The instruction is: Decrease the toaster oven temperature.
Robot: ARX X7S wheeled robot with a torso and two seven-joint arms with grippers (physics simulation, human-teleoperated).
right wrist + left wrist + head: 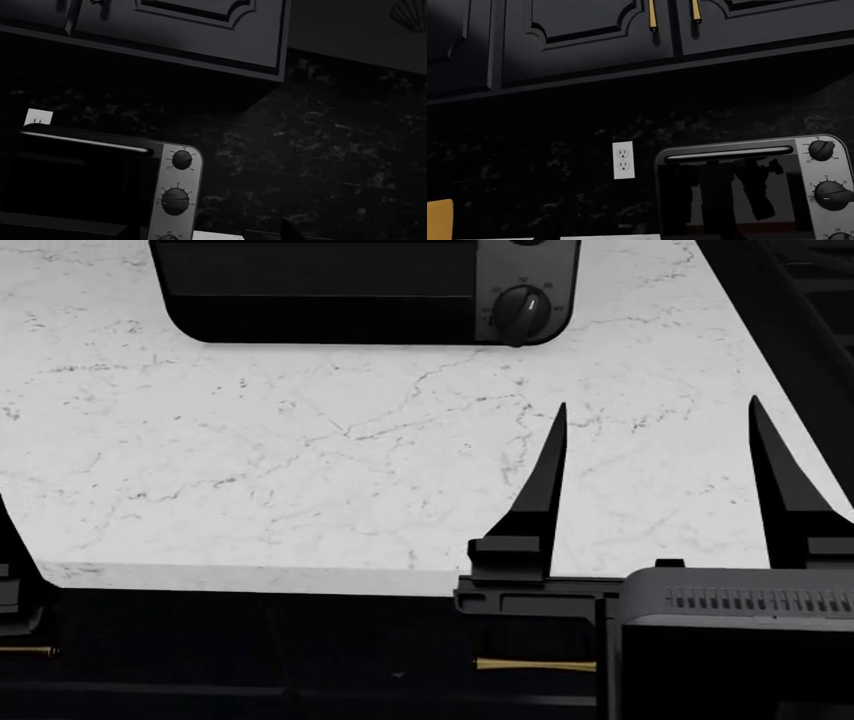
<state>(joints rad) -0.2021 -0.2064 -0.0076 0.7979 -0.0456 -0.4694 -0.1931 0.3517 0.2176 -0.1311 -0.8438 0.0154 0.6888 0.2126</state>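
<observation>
Black and boxy, toaster oven [360, 290] sitting at the far edge of the white marble counter [267, 460], against a dark speckled backsplash [320, 150]. Showing three round dials down its grey panel [175, 195], top dial [181, 159] above middle dial [175, 201]. Right hand [654, 440] hovering over the counter, well short of the oven, fingers [545, 480] spread apart and holding nothing. Left hand barely showing at the head view's edge; cannot tell its state. White outlet [623, 160] sitting just beside the oven, dark cabinets [594, 30] hanging above.
</observation>
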